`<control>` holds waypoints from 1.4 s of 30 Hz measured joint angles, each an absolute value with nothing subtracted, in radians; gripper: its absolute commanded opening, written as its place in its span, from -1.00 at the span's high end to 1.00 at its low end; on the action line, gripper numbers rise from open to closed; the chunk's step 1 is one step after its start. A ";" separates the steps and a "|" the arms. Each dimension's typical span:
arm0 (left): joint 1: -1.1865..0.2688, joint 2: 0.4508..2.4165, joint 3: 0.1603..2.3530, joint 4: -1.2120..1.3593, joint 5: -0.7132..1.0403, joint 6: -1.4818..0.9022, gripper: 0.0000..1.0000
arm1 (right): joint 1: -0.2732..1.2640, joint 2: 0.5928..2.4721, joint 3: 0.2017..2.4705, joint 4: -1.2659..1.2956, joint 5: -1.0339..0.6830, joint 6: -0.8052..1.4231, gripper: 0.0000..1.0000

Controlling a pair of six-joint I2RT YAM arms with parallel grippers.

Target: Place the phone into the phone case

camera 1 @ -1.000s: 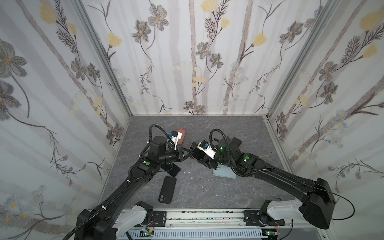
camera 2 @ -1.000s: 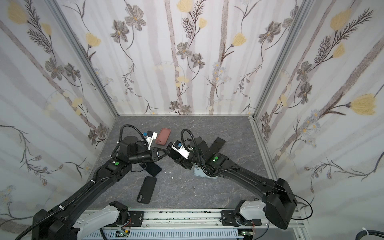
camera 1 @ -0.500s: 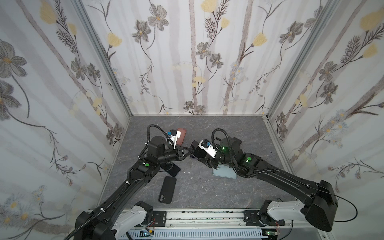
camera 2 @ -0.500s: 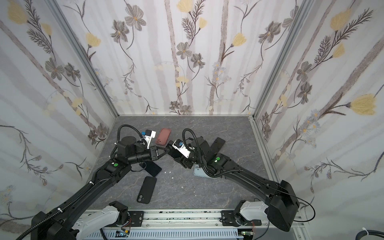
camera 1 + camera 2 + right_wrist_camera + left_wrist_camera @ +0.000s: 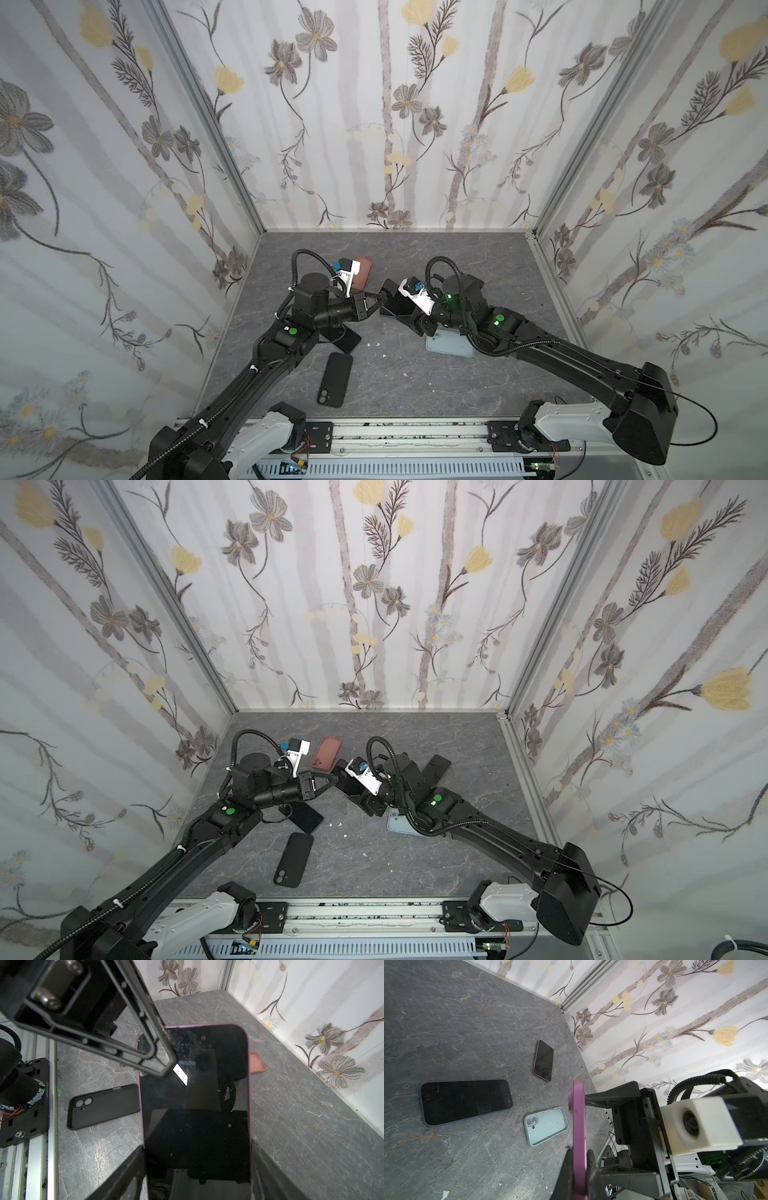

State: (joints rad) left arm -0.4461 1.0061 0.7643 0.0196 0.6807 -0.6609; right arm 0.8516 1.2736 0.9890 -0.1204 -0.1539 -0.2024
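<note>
Over the grey stone-patterned table (image 5: 415, 257), the left gripper (image 5: 381, 299) and the right gripper (image 5: 197, 1144) meet on one purple phone (image 5: 195, 1105), held in the air between them. Its screen is dark and glossy, flecked with white dust, and its rim is pale violet. The left jaws are clenched on the corner farthest from the right jaws. The right jaws straddle the other end, a finger at each long edge. Whether they press it or stand just off it I cannot tell.

The right wrist view shows the screen face-on, with dim reflections. The left wrist view shows only the thin violet edge (image 5: 579, 1136) and a bump on the back. In both top views the phone is merely a dark slab between the fingertips.

Below the jaws a black phone (image 5: 467, 1101) with a bluish rim lies flat, screen up. Past the right jaws lie a dark phone (image 5: 543, 1060) with a purple rim and a pale blue case (image 5: 548, 1126), hollow side up. In a top view the right arm covers part of that case (image 5: 449, 348). On the left jaws' side lie a black case (image 5: 104, 1109) and a pinkish-brown case (image 5: 257, 1062), which the held phone partly hides. White crumbs (image 5: 376, 344) dot the table near the left jaws.
</note>
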 measured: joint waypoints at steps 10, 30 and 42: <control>-0.445 1.000 0.762 0.025 0.656 -0.662 1.00 | 0.849 1.254 0.989 -0.117 -0.115 -0.183 -0.56; -0.445 0.992 0.759 0.040 0.632 -0.684 1.00 | 0.850 1.219 0.987 -0.107 -0.094 -0.165 -0.64; -0.438 0.924 0.759 0.104 0.574 -0.741 1.00 | 0.823 1.120 0.988 -0.028 0.028 0.017 -0.90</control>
State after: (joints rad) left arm -0.4377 0.9237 0.7593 0.1040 0.5743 -0.7410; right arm 0.8227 1.1202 0.9878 -0.0280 0.0280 0.0170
